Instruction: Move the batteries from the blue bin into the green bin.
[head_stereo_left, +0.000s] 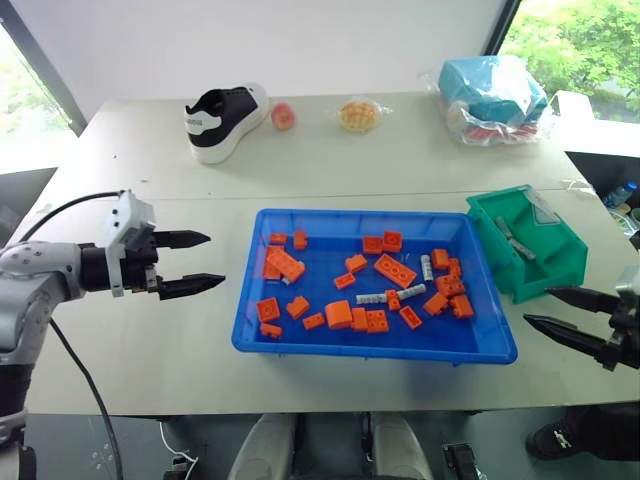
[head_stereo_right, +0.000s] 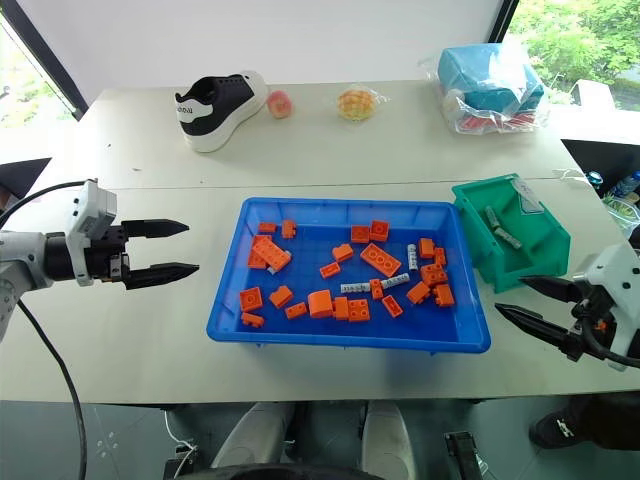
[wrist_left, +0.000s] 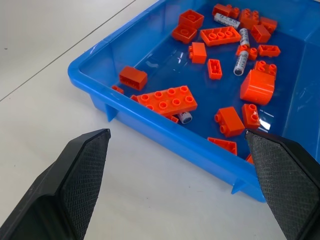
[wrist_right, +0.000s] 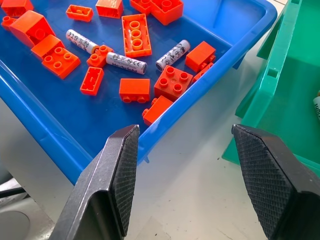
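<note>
The blue bin (head_stereo_left: 370, 352) sits mid-table, strewn with orange toy bricks (head_stereo_left: 340, 314). Three batteries lie in its right half among the bricks (head_stereo_left: 427, 267) (head_stereo_left: 371, 298) (head_stereo_left: 411, 291), and the right wrist view shows them too (wrist_right: 126, 62). The end of another battery (wrist_left: 185, 117) peeks from under a long brick near the bin's left wall. The green bin (head_stereo_left: 548, 278) stands just right of the blue bin, with grey cylinders (head_stereo_left: 515, 240) inside. My left gripper (head_stereo_left: 215, 260) hovers open left of the blue bin. My right gripper (head_stereo_left: 537, 306) hovers open, empty, before the green bin.
At the table's far side are a black-and-white shoe (head_stereo_left: 225, 120), a peach (head_stereo_left: 283, 116), a wrapped yellow fruit (head_stereo_left: 359, 115) and a turquoise bagged bundle (head_stereo_left: 492, 98). A black cable (head_stereo_left: 80, 370) hangs from my left arm.
</note>
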